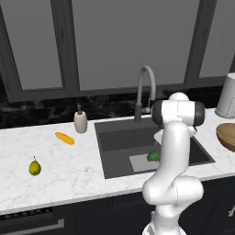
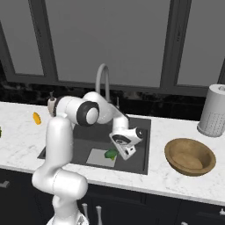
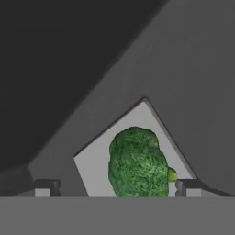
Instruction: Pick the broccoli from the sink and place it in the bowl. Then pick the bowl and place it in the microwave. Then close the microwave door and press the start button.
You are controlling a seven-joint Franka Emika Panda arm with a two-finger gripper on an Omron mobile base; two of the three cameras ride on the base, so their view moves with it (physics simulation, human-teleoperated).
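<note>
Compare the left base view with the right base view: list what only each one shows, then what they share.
Left base view alone: a yellow-green pear on the counter and the whole soap bottle.

Right base view alone: the open hand low over the sink beside the broccoli, and the whole wooden bowl, empty.

Both: the sink, the faucet, the broccoli on the pale square, the orange item and the white canister.

The sink (image 1: 114, 142) is set in the counter (image 1: 55, 179), with the faucet (image 1: 143, 92) behind it. The broccoli (image 3: 137, 164) lies on the pad (image 3: 94, 167) on the sink floor. Left of the sink: bottle (image 1: 81, 121), corn (image 1: 64, 138), pear (image 1: 35, 167). Right of the sink: bowl (image 2: 190, 157), with the canister (image 2: 213, 110) behind it.
</note>
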